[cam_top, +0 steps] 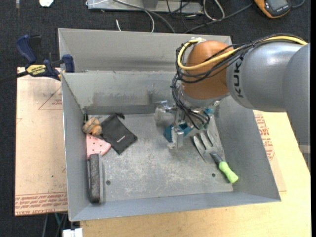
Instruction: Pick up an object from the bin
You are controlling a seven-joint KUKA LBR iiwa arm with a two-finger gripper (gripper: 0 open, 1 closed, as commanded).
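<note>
My gripper (174, 136) hangs below the arm's wrist over the middle of the bin, its lower end close to the floor. A small teal-blue piece (178, 130) shows right at that lower end; whether it is gripped I cannot tell. Just right of the gripper lies a metal-pronged tool with a green handle (227, 172), its prongs pointing up toward the gripper. A black square pouch (118, 134) lies to the left, well apart from the gripper.
Along the left wall lie a tan lump (92, 126), a pink triangular piece (97, 144) and a long dark grey bar (94, 177). The arm with its orange cover and cables overhangs the bin's back right.
</note>
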